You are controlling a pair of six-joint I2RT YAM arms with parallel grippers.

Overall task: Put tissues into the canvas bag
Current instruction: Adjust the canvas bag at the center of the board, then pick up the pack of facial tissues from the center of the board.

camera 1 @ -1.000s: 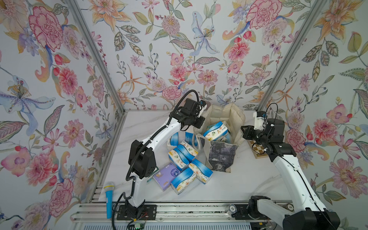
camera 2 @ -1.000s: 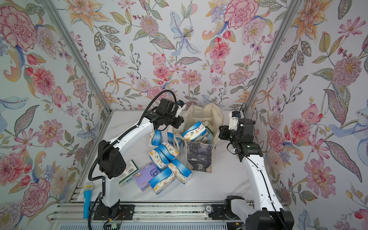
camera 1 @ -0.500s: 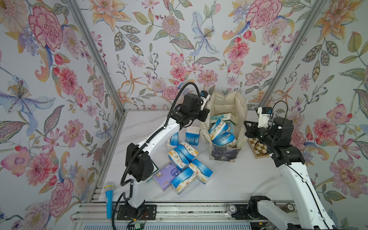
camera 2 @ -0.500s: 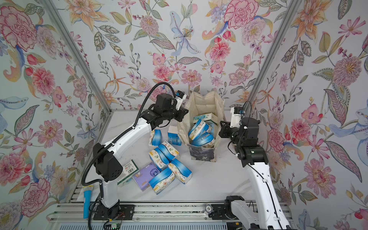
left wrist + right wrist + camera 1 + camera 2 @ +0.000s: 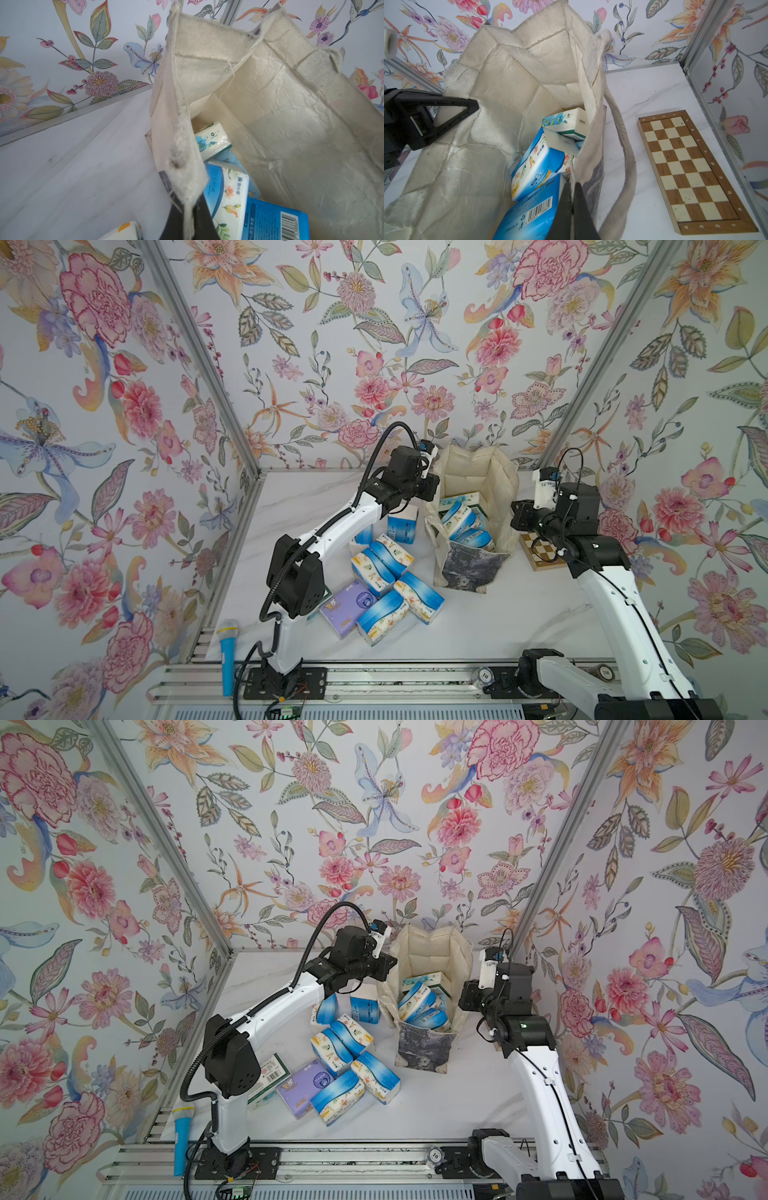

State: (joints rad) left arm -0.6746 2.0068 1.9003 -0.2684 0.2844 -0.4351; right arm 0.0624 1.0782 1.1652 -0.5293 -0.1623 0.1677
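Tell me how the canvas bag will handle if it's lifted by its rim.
Probably floppy: the canvas bag creases and sags between the left gripper and right gripper, whose jaws pinch its rim. Likely bottom-heavy, with tissues piled inside, so it should hang rather than tip.

Both arms pair glossy white link shells with boxy matt-black joint housings. The left arm (image 5: 332,526), based at 7 o'clock of the table (image 5: 478,626), trails a ribbed black hose (image 5: 367,472). The right arm (image 5: 615,601), at 5 o'clock, has a thin black cable (image 5: 648,639) clipped along it. Each wrist carries a white camera block (image 5: 544,489). The left gripper (image 5: 190,220) has black, open triangular fingers (image 5: 471,108)
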